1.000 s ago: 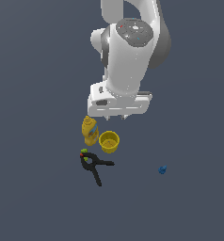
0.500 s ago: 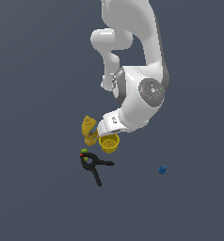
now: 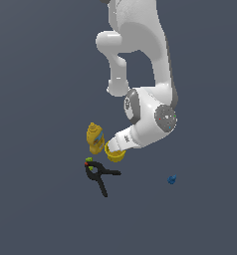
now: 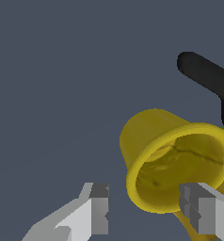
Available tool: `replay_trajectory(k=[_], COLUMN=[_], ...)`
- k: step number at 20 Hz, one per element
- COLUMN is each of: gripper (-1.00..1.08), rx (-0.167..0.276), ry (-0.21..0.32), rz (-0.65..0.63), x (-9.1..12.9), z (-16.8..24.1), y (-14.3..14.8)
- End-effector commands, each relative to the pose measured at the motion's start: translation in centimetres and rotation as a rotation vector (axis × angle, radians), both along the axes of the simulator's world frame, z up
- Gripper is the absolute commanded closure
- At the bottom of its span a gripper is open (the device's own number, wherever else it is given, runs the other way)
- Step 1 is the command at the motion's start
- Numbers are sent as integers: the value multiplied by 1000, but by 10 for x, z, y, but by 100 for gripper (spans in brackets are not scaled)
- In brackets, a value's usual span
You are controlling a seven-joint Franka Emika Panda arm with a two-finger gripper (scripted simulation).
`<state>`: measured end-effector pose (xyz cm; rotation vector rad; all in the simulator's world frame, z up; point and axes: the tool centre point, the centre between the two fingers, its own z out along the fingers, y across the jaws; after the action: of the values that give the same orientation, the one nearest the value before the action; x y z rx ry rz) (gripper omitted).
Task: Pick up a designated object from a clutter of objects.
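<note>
The yellow cup (image 3: 116, 155) stands in the clutter, just to the exterior view's right of the yellow bottle (image 3: 95, 138) and above the black clamp (image 3: 100, 174). My gripper (image 3: 112, 146) has come down at a slant onto the cup's rim. In the wrist view the cup (image 4: 161, 150) appears tilted with its mouth facing the camera. My gripper (image 4: 149, 209) is open. One finger (image 4: 99, 207) is outside the cup wall and the other finger (image 4: 201, 212) is in front of its mouth, so the near rim lies between them. Whether they touch it cannot be told.
A tiny blue object (image 3: 172, 180) lies apart at the exterior view's right. A black clamp handle (image 4: 205, 75) shows beyond the cup in the wrist view. The white arm leans over the clutter from above.
The arm has swung down and tilted, bringing the gripper from above the clutter to the yellow cup's rim. The objects have not moved.
</note>
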<state>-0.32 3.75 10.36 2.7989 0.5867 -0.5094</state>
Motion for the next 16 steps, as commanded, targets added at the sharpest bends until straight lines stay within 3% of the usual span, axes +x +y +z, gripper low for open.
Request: replay_trajectory(k=[1,16], gripper=[-20,-20], rx=[-4,-4], ry=[6,6], rz=[8,9], x=[0,-10], z=[-4,-31], y=[0,-9])
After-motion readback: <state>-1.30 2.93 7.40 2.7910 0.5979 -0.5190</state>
